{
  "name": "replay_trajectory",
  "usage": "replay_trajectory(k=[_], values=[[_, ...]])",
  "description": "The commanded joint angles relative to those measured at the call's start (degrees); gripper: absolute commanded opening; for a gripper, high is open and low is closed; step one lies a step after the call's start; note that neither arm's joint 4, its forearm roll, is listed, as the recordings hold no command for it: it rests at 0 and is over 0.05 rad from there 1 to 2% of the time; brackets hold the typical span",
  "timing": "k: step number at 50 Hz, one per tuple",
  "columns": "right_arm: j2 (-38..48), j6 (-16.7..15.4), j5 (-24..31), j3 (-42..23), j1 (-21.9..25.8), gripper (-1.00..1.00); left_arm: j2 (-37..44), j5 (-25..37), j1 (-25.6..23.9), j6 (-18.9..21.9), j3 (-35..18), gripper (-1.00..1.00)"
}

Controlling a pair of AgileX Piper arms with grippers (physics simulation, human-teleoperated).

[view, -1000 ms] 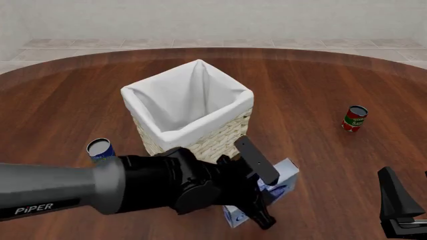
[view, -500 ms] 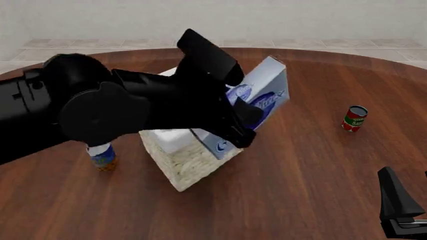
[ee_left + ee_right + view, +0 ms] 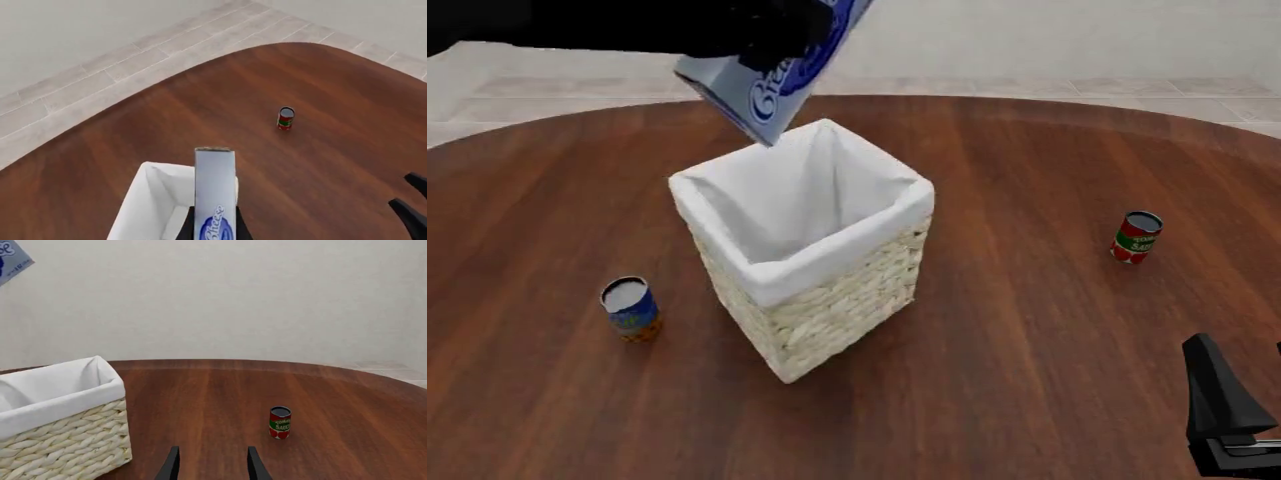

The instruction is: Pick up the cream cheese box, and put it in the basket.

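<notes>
Holding: left gripper is clamping the cream cheese box, its dark fingers pressing either side of the carton.
Cream cheese box: is hanging tilted in the air, high above the basket, not yet inside.
Basket: is standing upright on the table; only white liner is showing inside.
Right gripper: is resting low near the table's edge, fingers apart, gripping nothing.
Cans: red can is standing to the basket's right, blue can to its left, both well apart from it.

Red can, blue can, table
</notes>
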Motion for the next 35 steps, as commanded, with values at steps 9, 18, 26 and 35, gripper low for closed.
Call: replay_trajectory(k=[9, 18, 26, 35], values=[[0.0, 0.0, 0.0, 0.0, 0.0, 1.0, 4.0, -9.3, 16.2, 1.2, 6.6, -1.0], [0.0, 0.0, 0.0, 0.0, 0.0, 1.0, 7.1, -14.2, 19.2, -0.5, 10.0, -1.0], [0.0, 0.0, 0.0, 0.0, 0.0, 1.0, 8.5, -18.6, 19.6, -1.2, 14.6, -1.0], [0.0, 0.0, 0.0, 0.0, 0.0, 1.0, 9.8, -20.2, 19.2, -1.5, 15.6, -1.0]])
